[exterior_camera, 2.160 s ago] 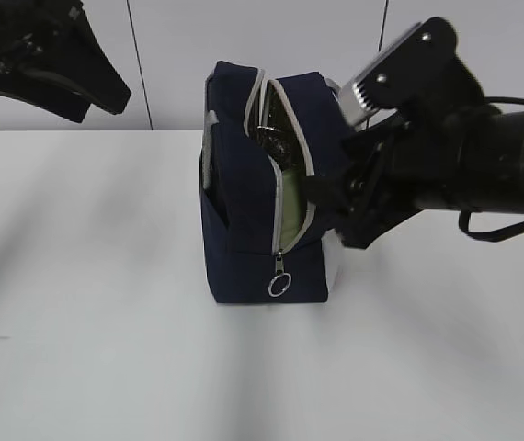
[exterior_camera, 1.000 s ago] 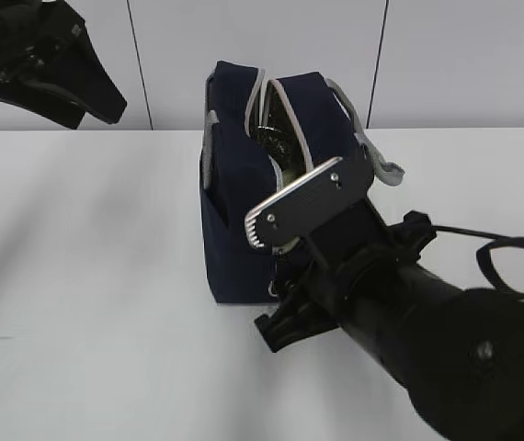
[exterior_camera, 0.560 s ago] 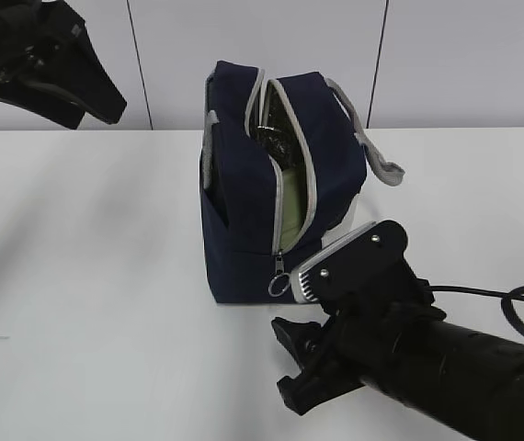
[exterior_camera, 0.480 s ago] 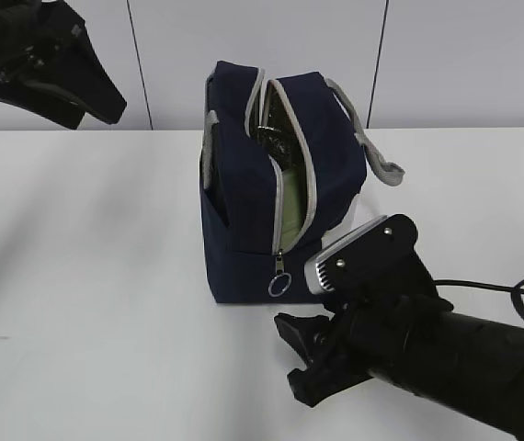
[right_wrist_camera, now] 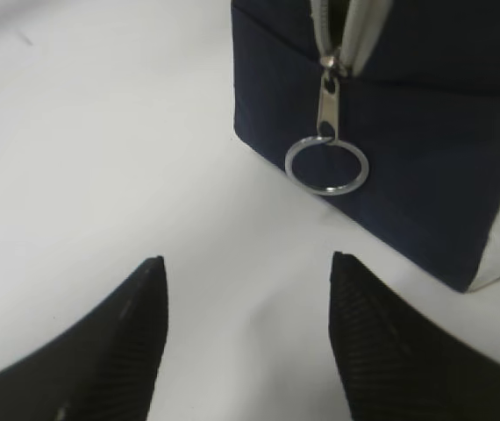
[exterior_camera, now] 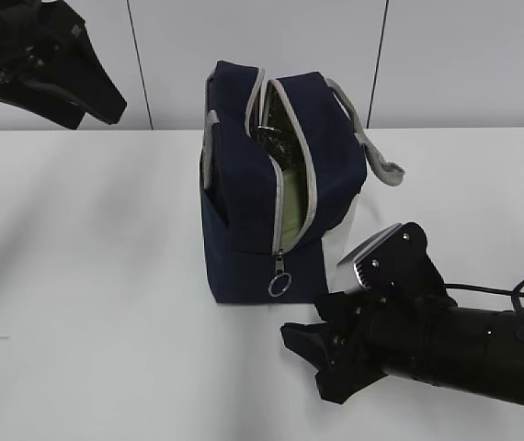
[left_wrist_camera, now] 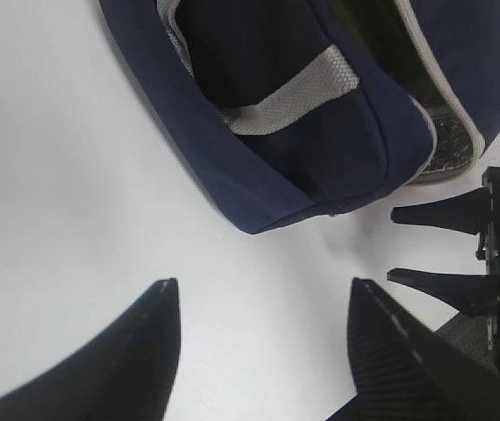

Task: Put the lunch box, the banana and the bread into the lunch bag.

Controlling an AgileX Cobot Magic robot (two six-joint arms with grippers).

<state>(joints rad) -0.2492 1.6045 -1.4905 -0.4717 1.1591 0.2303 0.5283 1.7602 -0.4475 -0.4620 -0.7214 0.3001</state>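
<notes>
Right wrist view shows my right end effector (right_wrist_camera: 246,338) low over the white surface (right_wrist_camera: 101,132), with its two dark fingers (right_wrist_camera: 114,342) spread wide and nothing between them. At about 1 o'clock from it hangs the metal ring pull (right_wrist_camera: 326,165), at the bottom of the grey zipper (right_wrist_camera: 348,31) on the lunch bag (right_wrist_camera: 408,149).

I think the bag is packed and the step now is closing the zipper. To do it well, I should move the right end effector forward and a little to the right until the ring sits between the fingers, then close softly on the ring. I should pull along the zipper line, not sideways, or the bag may tip. The left end effector (left_wrist_camera: 259,303) is open and empty too, hanging above the surface to the left of the bag. It could hold the bag steady while I pull.

Now I count. I see one lunch bag (exterior_camera: 276,197), standing in the middle of the surface. Through the open top I see a pale green edge that I think is the lunch box (exterior_camera: 290,207), so one. Something dark and shiny sits above it, but I cannot tell what it is. I see no banana and no bread; they may be hidden inside. One ring pull, two end effectors.
</notes>
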